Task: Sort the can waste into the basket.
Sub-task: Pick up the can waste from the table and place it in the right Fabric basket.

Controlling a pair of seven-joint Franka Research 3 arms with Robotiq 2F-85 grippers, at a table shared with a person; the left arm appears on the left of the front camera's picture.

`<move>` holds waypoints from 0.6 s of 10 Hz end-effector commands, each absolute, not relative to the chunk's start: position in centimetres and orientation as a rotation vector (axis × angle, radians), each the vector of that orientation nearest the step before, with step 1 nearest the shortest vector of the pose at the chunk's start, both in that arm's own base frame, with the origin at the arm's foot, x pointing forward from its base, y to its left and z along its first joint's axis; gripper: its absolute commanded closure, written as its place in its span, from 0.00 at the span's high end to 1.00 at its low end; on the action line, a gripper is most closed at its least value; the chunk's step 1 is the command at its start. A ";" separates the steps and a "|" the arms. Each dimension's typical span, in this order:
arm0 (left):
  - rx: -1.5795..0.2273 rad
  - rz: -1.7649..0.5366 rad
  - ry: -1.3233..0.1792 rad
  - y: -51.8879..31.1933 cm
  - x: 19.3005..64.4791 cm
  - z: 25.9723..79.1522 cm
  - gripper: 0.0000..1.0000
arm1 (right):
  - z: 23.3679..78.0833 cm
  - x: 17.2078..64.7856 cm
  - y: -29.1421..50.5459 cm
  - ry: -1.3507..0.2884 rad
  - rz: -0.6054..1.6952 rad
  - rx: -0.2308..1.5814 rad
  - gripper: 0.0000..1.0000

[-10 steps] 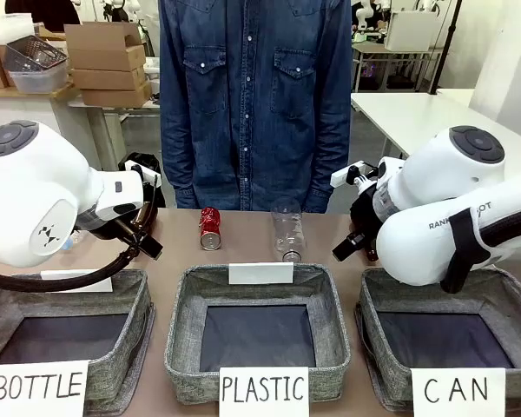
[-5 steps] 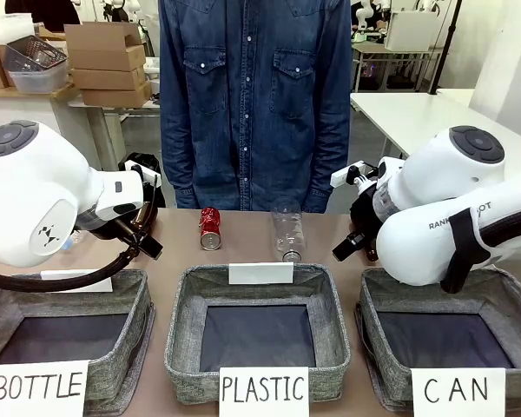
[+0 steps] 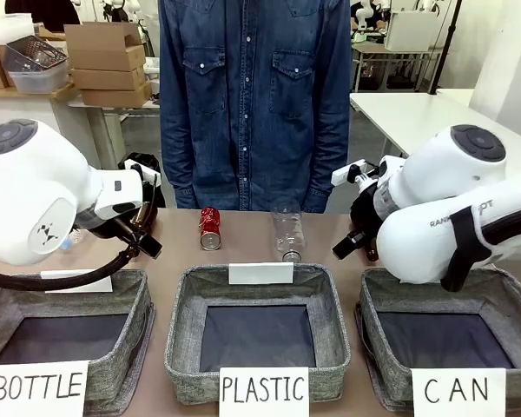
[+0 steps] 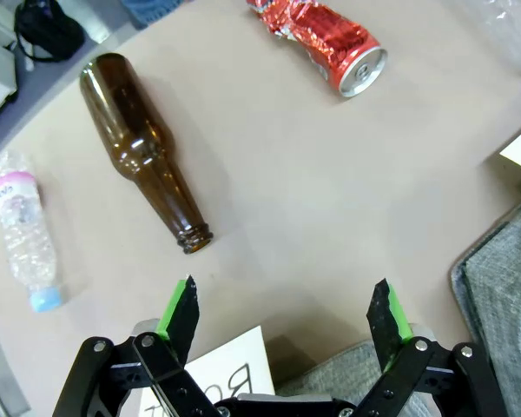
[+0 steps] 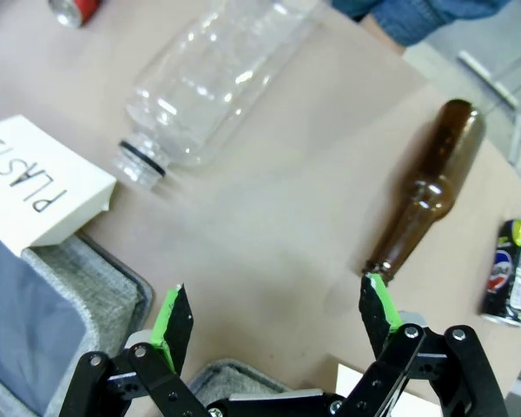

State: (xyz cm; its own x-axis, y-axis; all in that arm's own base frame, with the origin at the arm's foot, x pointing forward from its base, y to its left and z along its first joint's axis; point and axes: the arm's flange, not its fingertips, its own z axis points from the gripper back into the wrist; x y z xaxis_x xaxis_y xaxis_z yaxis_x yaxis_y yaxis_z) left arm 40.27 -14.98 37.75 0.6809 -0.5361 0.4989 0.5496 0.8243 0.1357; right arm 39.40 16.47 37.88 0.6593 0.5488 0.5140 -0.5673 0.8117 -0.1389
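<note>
Lengthwise, red can (image 3: 210,228) aims robotward; left end effector (image 4: 282,295), right end effector (image 5: 272,291) agape, empty.

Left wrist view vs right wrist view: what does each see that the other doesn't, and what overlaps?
Left wrist, not right: the open left gripper above a brown glass bottle, a crushed clear bottle with a blue cap, and a white paper sign.
Right wrist, not left: the open right gripper, a large clear plastic bottle, the PLASTIC sign, another brown bottle and the dark-printed can.
Shared: the red can, clipped at the right wrist view's top edge, and the tan table.
</note>
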 end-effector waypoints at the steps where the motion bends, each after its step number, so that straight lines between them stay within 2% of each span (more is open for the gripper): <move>1: 0.064 -0.549 -0.522 -12.1 35.0 44.1 1.00 | 44.0 35.1 13.7 -0.573 0.497 0.086 1.00; 3: -0.009 -0.576 -0.763 -9.3 27.6 49.8 1.00 | 48.4 28.6 11.2 -0.735 0.477 0.167 1.00; 4: -0.039 -0.620 -0.837 -9.9 25.8 50.0 1.00 | 48.3 26.2 11.1 -0.814 0.509 0.194 1.00; 5: 0.021 -0.560 -0.669 -11.9 36.8 49.6 1.00 | 48.3 36.3 13.9 -0.656 0.499 0.124 1.00; 6: 0.021 -0.560 -0.669 -11.9 36.8 49.6 1.00 | 48.3 36.3 13.9 -0.656 0.499 0.124 1.00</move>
State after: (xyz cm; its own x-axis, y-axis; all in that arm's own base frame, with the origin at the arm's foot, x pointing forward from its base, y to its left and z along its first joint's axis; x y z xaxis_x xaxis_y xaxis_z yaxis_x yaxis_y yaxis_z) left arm 33.97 -11.67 53.42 0.6010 -0.4956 0.6270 0.4869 0.8492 0.2045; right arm 34.17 13.33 51.60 0.6487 0.3856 0.6561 -0.4841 0.8743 -0.0352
